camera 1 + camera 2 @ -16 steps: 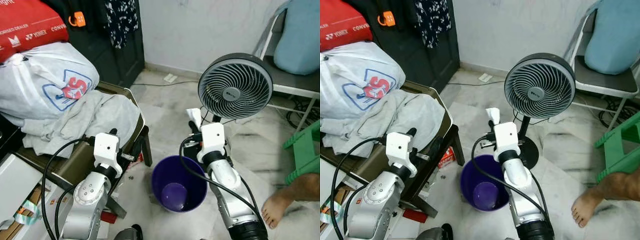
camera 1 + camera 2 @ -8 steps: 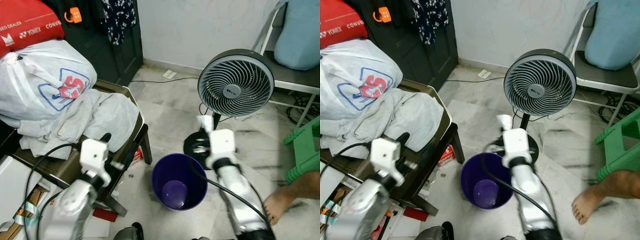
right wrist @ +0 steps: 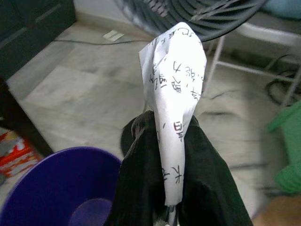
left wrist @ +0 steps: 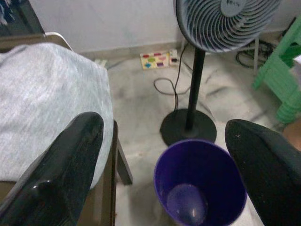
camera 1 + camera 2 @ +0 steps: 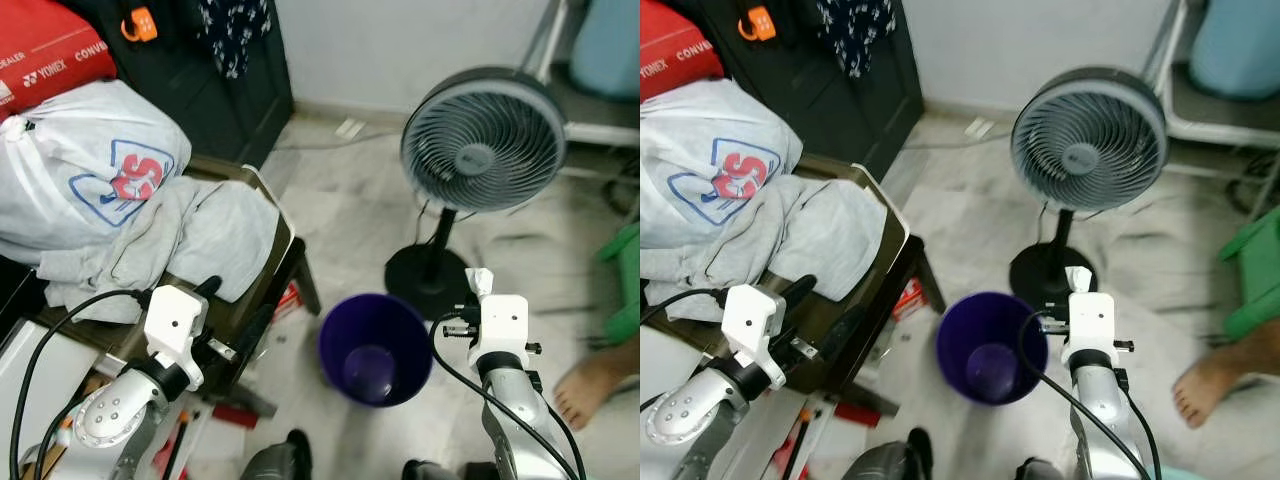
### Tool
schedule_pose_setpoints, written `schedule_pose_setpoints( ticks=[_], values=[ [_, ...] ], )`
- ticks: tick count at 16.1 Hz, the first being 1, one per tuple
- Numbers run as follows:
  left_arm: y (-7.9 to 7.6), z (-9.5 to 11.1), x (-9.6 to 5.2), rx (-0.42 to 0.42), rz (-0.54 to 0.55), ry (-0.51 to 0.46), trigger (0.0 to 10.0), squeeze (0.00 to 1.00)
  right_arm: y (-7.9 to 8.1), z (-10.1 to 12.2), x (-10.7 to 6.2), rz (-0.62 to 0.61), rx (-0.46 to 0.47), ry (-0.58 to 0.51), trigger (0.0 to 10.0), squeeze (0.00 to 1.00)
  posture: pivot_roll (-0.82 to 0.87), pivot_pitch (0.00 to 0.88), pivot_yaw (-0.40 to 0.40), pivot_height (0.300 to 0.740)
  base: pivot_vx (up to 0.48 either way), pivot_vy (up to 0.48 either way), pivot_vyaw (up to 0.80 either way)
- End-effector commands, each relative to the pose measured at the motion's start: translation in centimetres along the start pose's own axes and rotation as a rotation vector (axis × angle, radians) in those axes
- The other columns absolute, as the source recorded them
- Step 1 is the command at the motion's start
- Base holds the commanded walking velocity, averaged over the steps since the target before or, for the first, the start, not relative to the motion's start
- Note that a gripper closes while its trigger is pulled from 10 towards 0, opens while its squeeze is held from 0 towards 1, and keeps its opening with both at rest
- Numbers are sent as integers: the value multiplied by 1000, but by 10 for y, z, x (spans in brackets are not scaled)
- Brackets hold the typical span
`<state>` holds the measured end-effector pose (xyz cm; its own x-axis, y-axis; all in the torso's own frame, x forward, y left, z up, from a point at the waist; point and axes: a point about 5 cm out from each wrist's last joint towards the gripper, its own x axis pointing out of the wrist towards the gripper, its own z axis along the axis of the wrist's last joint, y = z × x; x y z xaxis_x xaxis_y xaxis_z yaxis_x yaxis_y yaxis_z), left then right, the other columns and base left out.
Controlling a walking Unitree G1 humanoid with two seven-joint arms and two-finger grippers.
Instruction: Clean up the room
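In the left eye view, the right end effector (image 5: 481,283) sits at three o'clock of the round purple plastic bin (image 5: 375,348) on the floor, pinching a crumpled white paper scrap with printed characters (image 5: 480,281). In the right wrist view, the scrap stands upright between the pressed fingers (image 3: 141,160), the bin at eight o'clock. In the left wrist view, the left end effector (image 4: 164,155) hangs spread.

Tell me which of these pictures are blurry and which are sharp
Both eye views are smeared by motion, most at the fan and green stool. Left wrist view: the purple bin is fairly crisp, the near black fingers soft. Right wrist view: the printed paper is sharp, the floor behind soft.
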<state>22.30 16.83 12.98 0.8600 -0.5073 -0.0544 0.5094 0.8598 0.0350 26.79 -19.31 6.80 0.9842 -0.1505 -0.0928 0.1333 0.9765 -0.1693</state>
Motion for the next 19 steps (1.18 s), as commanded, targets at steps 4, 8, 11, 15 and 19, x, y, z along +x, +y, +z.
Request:
schedule_pose_setpoints(
  ticks=[4, 8, 11, 15, 19],
  values=[
    [3, 5, -7, 2, -27, 39, 10000, 0, 16, -6, 9, 52, 49, 42, 10000, 0, 126, 279, 202, 740, 0, 0, 144],
    [-1, 7, -5, -1, -43, 39, 10000, 0, 15, -22, 21, 78, 14, 112, 10000, 0, 136, 277, 200, 740, 0, 0, 0],
    [-1, 8, -5, 2, -41, 38, 10000, 0, 12, -28, 29, 83, -18, 136, 10000, 0, 143, 276, 197, 740, 0, 0, 0],
    [1, 8, -6, 6, -30, 42, 10000, 0, 16, -10, 47, 90, 3, 75, 10000, 0, 155, 275, 201, 740, 0, 0, 0],
    [0, 9, -3, 11, -33, 43, 10000, 0, 44, 14, 56, 187, 64, -27, 10000, 0, 152, 272, 202, 740, 0, 0, 0]
  ],
)
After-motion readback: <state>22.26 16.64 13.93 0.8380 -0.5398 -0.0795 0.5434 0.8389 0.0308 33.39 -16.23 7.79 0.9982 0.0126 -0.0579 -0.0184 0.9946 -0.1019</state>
